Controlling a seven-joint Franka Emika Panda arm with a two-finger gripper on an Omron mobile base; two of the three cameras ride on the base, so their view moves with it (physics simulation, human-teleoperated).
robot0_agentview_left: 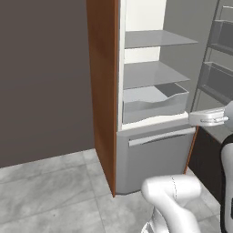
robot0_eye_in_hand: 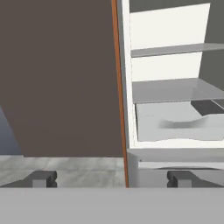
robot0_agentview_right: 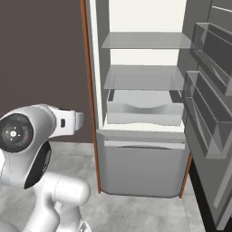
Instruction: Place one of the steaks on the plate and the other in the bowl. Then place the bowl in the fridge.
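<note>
Facing the fridge [robot0_agentview_right: 145, 118], which fills the centre and right of the right base frame with its door swung wide, I hold my gripper [robot0_eye_in_hand: 113, 178] spread apart and empty. My next move, I judge, is going for the steaks, plate and bowl.

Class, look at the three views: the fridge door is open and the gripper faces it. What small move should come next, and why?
Probably turn away to fetch the bowl. The fridge stands open with its shelves bare, and the gripper is open with nothing between its fingertips, so there is nothing to put inside yet.
</note>
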